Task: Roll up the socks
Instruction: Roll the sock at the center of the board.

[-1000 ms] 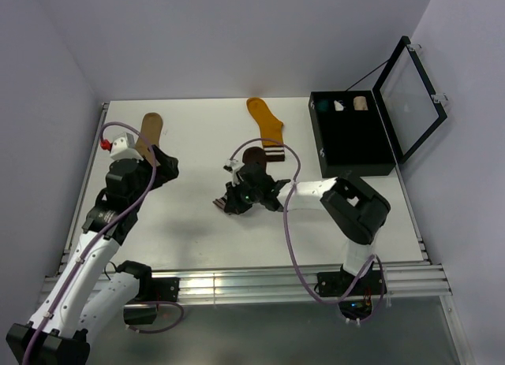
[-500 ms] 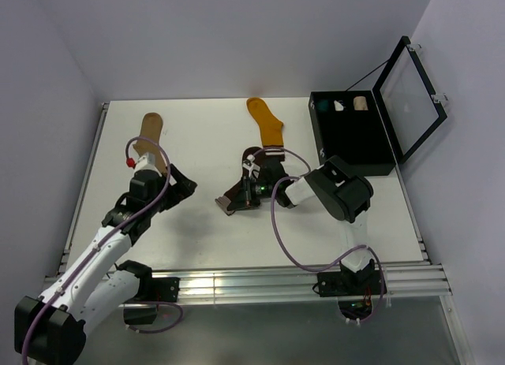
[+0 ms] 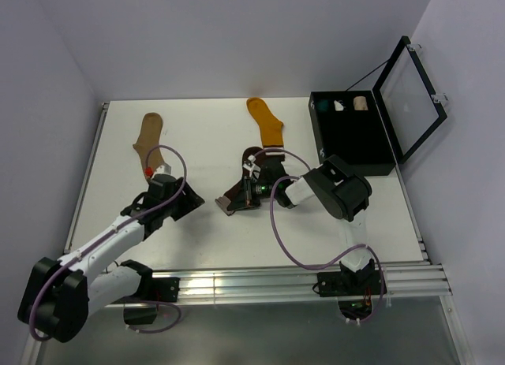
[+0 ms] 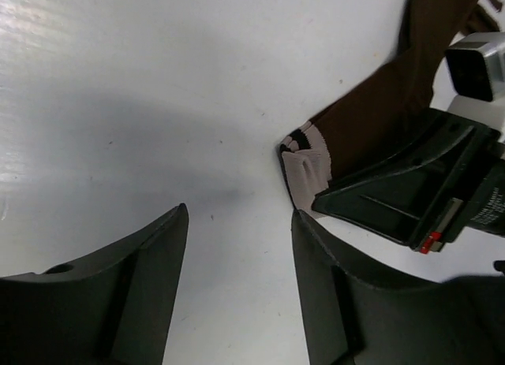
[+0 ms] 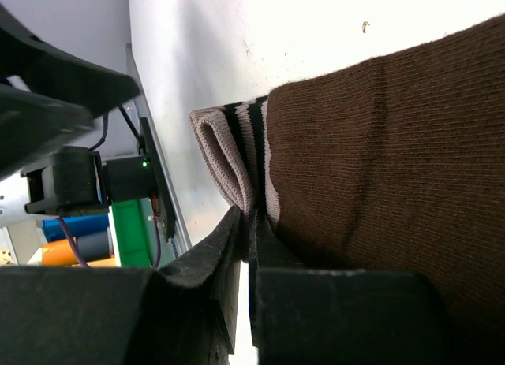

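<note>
Nearest the bases, the left gripper (image 4: pixel 237 223) sits low over the bare white table (image 3: pixel 197 144) with its jaws parted and nothing between them, pointed toward the middle of the table, where the dark brown sock (image 4: pixel 371 113) lies. Its striped cuff (image 4: pixel 304 156) is folded over on itself just beyond the left fingertips, apart from them. The right gripper (image 5: pixel 251 223) is clamped on that fold, and the wrist view shows it pinching only a thin edge of the cuff while the rest of the sock spreads flat beside the fingers. That narrow bite is the main risk: any tug as the roll is turned could pull the fabric free and let the fold spring open. The two grippers are also crowded around the same small patch of cloth, so if the left one reaches for the cuff it may strike the right finger, or close on table and miss the fabric. The sock's foot lies beneath the right wrist and could be dragged askew, giving a crooked roll. Farther back, the tan sock (image 3: pixel 147 136) at far left and the mustard-orange sock (image 3: pixel 267 122) at centre lie flat and unrolled, each close to one of the grippers. At the far right stands an open black case (image 3: pixel 359 169)
</note>
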Robot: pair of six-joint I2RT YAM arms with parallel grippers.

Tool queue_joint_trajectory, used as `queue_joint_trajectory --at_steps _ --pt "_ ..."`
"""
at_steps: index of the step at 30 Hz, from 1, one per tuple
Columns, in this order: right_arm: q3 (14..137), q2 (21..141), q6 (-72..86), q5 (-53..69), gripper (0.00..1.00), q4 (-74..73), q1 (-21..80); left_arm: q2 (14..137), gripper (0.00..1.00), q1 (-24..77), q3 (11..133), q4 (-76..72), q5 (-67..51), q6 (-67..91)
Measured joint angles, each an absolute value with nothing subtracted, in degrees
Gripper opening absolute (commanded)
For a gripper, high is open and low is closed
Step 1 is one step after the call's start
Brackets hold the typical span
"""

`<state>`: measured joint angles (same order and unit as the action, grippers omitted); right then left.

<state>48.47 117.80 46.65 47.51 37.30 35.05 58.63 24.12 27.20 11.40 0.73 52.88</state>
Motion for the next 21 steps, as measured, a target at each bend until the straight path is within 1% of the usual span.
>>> queue_joint_trajectory --at_steps 5,12,18,21 --pt "48.47 117.80 46.68 47.57 0.00 37.30 34.98 65.73 0.60 25.34 27.99 10.37 -0.51 52.77" --pt "48.47 117.80 46.74 47.62 0.00 37.28 34.98 75.85 0.53 27.09 32.23 9.23 -2.37 52.62" --pt "48.47 117.82 47.09 47.62 0.00 37.28 34.98 80.77 0.44 27.75 35.00 7.90 -3.20 52.66" --pt "48.47 117.80 47.11 47.62 0.00 37.28 34.98 82.52 0.43 27.86 36.16 7.29 -3.25 52.80"
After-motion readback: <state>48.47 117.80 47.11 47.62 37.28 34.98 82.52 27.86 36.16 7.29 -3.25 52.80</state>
